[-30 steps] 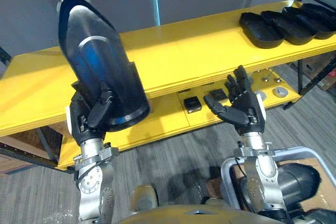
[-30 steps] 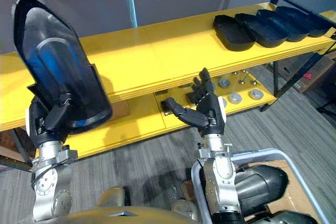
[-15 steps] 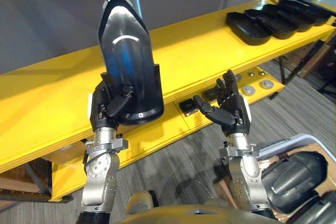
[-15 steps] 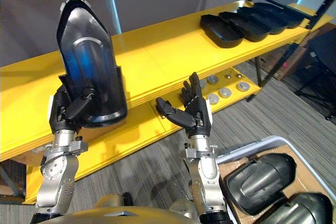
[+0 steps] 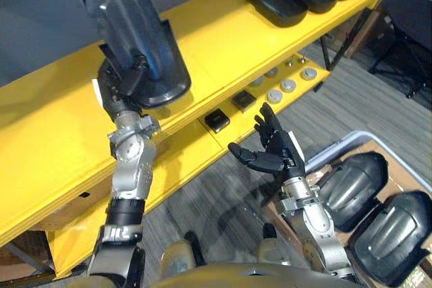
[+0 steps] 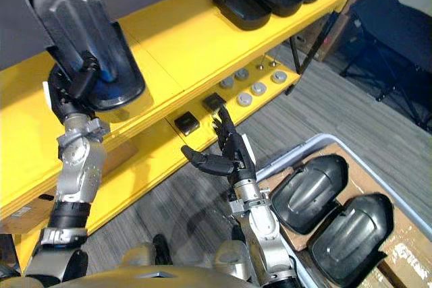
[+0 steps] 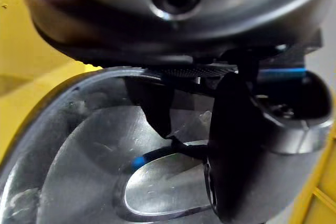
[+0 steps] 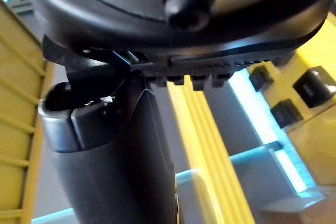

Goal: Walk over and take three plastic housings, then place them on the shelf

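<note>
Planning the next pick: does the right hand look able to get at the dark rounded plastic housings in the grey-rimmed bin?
Probably yes. The right hand is open and empty, and the dark rounded plastic housings lie uncovered in the grey-rimmed bin beside that arm, with nothing between them.

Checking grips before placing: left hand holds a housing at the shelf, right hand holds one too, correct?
No: the right hand is open and empty, per the right eye view. The left hand does hold a housing at the shelf.
</note>
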Controlling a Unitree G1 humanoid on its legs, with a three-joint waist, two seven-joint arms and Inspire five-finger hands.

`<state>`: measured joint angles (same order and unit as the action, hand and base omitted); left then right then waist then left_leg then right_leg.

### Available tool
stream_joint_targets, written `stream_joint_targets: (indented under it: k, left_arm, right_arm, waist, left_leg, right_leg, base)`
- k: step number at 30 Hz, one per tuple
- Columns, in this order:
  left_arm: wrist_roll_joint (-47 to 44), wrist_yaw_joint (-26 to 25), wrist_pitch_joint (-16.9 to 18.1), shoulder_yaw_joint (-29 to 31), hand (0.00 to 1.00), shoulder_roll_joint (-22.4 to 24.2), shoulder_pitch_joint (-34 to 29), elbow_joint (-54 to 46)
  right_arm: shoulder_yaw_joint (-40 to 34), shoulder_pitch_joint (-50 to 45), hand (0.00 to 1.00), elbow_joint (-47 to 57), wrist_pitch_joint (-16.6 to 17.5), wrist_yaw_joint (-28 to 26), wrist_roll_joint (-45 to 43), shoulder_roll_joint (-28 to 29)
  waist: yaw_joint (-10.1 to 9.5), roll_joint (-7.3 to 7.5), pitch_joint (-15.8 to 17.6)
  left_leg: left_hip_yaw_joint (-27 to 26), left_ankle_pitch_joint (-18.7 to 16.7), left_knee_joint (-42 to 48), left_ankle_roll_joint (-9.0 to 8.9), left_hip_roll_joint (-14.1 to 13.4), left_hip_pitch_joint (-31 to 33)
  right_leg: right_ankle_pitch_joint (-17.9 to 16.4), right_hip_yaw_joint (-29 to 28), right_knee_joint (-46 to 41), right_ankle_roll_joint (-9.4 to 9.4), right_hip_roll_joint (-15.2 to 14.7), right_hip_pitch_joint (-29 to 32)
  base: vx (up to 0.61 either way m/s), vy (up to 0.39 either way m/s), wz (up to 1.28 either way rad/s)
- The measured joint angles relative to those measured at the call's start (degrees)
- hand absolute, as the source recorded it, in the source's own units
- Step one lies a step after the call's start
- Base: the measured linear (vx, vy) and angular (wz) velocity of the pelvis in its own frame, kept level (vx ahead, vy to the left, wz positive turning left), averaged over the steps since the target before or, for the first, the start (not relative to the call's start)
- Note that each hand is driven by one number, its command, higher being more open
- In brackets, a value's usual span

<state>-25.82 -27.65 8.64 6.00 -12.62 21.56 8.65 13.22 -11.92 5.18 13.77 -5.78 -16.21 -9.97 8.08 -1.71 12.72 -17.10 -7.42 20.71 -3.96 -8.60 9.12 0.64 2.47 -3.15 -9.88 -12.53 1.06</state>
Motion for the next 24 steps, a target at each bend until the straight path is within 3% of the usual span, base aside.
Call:
stream_joint_targets:
  k: [9, 14, 18, 24]
  left_arm:
    - [-8.25, -4.43, -3.01, 0.76, 0.0, -6.23, 13.47, 11.54]
    - [-9.42, -5.26, -3.91, 0.1, 0.0, -6.7, 14.88, 12.26]
    - [-10.19, -5.86, -4.23, -0.83, 0.0, -8.27, 19.77, 13.92]
    - [-9.07, -9.24, -3.91, -1.9, 0.0, -9.44, 21.48, 14.47]
  right_arm:
    - [3.38, 0.89, 1.0, 4.99, -1.06, 0.09, -0.07, -1.35]
    - [4.73, 1.21, 1.0, 5.06, -1.05, 0.29, -1.1, -1.28]
    - [5.61, 1.61, 1.0, 5.69, -1.06, 2.32, -1.09, -1.12]
    - [6.14, 1.59, 1.0, 6.33, -1.03, 4.77, -1.14, -0.91]
  waist:
    - [2.0, 0.8, 5.15]
    - [2.48, 1.18, 8.35]
    - [2.37, 1.36, 10.81]
    - [2.34, 1.66, 11.88]
  left_leg:
    - [-1.42, 1.25, -1.21, 0.33, -0.13, 0.62]
    - [-1.71, 1.94, -2.03, 0.33, -0.23, 0.85]
    - [-1.62, 2.48, -2.1, 0.39, -0.3, 1.64]
    - [-1.57, 2.92, -2.09, 0.52, -0.31, 2.37]
  right_leg:
    - [0.06, -2.05, -1.65, -0.05, 0.25, 2.99]
    - [0.15, -2.78, -2.18, 0.07, 0.53, 3.77]
    - [0.13, -2.88, -3.21, 0.12, 0.67, 4.95]
    - [0.07, -2.93, -4.01, 0.2, 0.68, 5.96]
  base:
    - [-0.02, 0.001, -0.07]
    - [0.0, -0.009, -0.04]
    - [-0.03, -0.003, 0.01]
    - [-0.02, 0.002, 0.0]
